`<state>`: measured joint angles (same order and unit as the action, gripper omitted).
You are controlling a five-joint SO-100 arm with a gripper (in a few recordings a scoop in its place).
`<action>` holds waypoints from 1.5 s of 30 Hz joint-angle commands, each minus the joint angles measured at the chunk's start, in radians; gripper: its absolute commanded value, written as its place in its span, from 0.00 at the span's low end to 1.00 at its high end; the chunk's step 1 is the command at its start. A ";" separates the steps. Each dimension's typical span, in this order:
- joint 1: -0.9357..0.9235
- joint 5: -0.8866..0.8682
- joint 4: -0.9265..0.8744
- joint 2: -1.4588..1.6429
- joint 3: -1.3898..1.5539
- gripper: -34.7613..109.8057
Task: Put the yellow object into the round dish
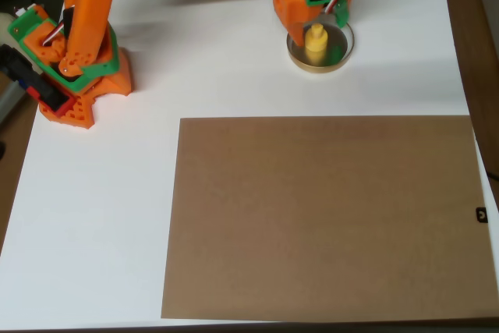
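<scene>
Overhead, the yellow piece stands upright inside the dish, far right on the white table. The orange gripper hangs just above, touching or nearly so; it is part open and not gripping. A brown board fills the near right

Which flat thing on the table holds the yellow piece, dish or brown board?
The round dish, under the pincer: the yellow object stands in it. The brown board lies bare.
</scene>
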<state>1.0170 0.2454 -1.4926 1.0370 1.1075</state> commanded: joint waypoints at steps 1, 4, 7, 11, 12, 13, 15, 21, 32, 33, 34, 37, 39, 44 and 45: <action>-0.008 0.051 -0.009 0.187 0.044 0.41; -0.011 0.094 0.012 0.302 0.173 0.41; -0.023 0.127 0.025 0.417 0.296 0.41; -0.069 0.170 0.028 0.577 0.442 0.41; -0.084 0.181 0.028 0.618 0.474 0.41; -0.104 0.192 0.025 0.655 0.503 0.41; -0.146 0.213 0.015 0.738 0.563 0.41; -0.304 0.270 -0.032 0.968 0.667 0.41; -0.661 0.252 0.044 1.316 0.904 0.40; -0.703 0.239 0.060 1.336 0.923 0.39; -0.744 0.227 0.080 1.359 0.943 0.39; -0.854 0.193 0.127 1.428 0.997 0.38; -0.908 0.175 0.150 1.477 1.034 0.38; -1.020 0.150 0.196 1.618 1.141 0.38; -1.043 0.143 0.206 1.643 1.161 0.38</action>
<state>0.0215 0.3912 -1.3131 2.5909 2.2396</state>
